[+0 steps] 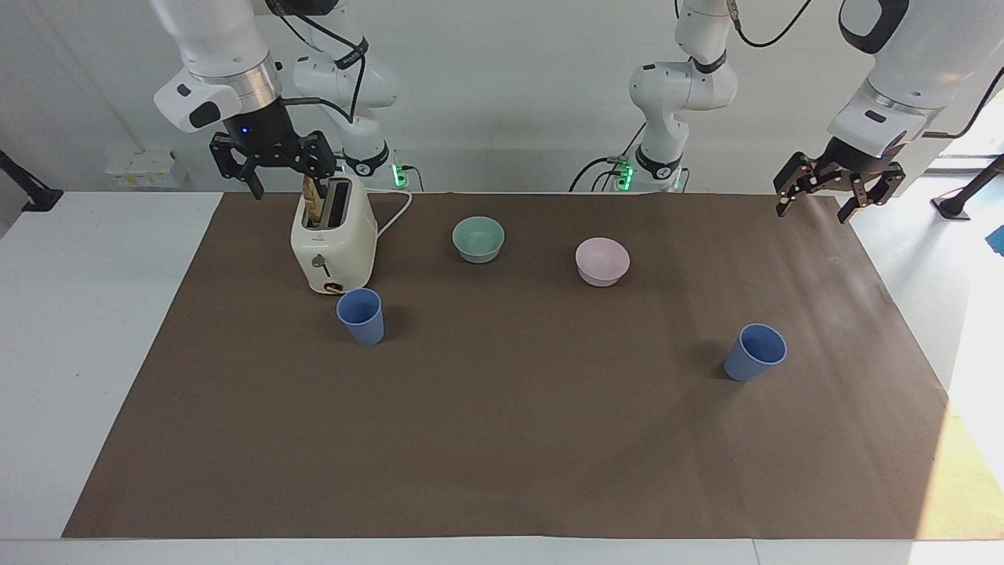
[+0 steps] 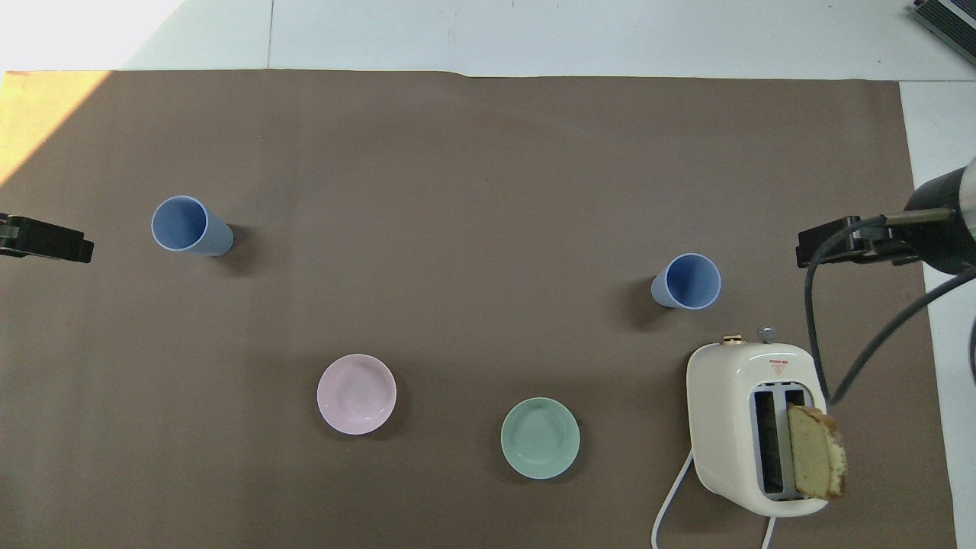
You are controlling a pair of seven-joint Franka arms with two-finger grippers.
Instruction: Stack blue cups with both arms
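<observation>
Two blue cups stand upright and apart on the brown mat. One cup (image 1: 361, 315) (image 2: 686, 281) stands just farther from the robots than the toaster, toward the right arm's end. The other cup (image 1: 755, 351) (image 2: 189, 226) stands toward the left arm's end. My right gripper (image 1: 284, 174) (image 2: 833, 248) hangs open and empty over the mat beside the toaster. My left gripper (image 1: 825, 205) (image 2: 47, 240) hangs open and empty over the mat's edge at its own end of the table, well above the table.
A cream toaster (image 1: 333, 245) (image 2: 751, 427) with a slice of bread in one slot stands near the right arm. A mint-green bowl (image 1: 478, 238) (image 2: 540, 438) and a pale pink bowl (image 1: 602, 261) (image 2: 356, 393) sit between the cups and the robots.
</observation>
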